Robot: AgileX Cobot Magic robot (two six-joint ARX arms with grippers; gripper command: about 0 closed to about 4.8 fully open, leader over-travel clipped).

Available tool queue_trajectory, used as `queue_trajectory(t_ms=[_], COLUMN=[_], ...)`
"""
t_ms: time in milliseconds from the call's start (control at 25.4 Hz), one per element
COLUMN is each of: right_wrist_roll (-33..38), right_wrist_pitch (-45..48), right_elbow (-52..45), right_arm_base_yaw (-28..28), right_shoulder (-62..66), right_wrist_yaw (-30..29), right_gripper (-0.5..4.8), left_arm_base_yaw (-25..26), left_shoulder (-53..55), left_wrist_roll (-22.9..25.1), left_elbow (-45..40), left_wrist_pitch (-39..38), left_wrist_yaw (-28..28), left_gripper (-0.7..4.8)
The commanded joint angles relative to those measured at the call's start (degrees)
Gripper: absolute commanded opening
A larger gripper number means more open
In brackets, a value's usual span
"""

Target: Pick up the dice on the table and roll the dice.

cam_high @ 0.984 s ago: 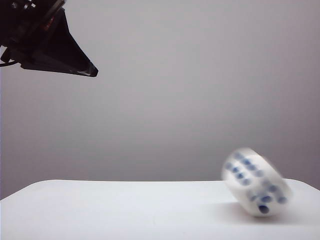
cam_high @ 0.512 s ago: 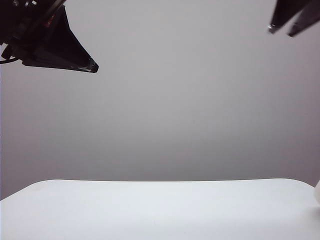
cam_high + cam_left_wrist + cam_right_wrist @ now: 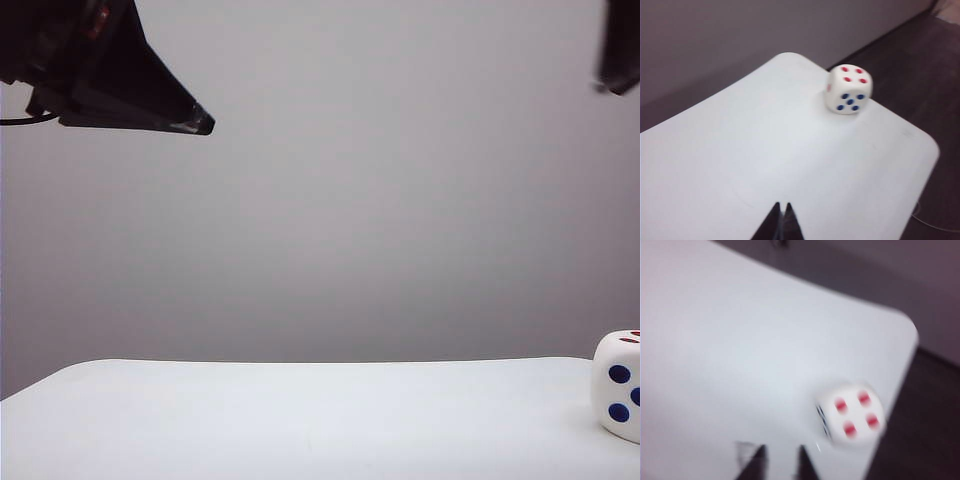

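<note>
My dice sits right by the counter edge; any nudge drops it. Left hand closed, right hand slightly open, both empty.

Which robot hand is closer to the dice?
The right hand is closer, up above the dice near the table's right edge. The left hand hangs high over the far left side.
</note>
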Motion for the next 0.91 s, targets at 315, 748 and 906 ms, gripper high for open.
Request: queue_trajectory(t_ms=[315, 748, 906], right_wrist_roll=[5.6, 13.4, 16.13], right_wrist_pitch=[-8.94, 1.73, 11.74], right_elbow=[-3.45, -16.31, -23.02], right_arm_base_yaw=[-0.02, -0.02, -0.02], right_shoulder=[-6.56, -17.35, -25.16], right_wrist_yaw=[5.27, 5.01, 5.14], right_gripper=[0.51, -0.03, -0.03], left_arm_base_yaw=[0.0, 0.0, 0.57], left_shoulder=[-0.22, -7.91, -14.08], left_wrist_roll=[2.32, 1.99, 4.68], left_elbow=[0.22, 0.22, -0.09], left_wrist_pitch=[0.94, 1.84, -1.62], left_wrist_yaw=[5.49, -8.39, -16.11], left_gripper=[-0.05, -0.05, -0.05])
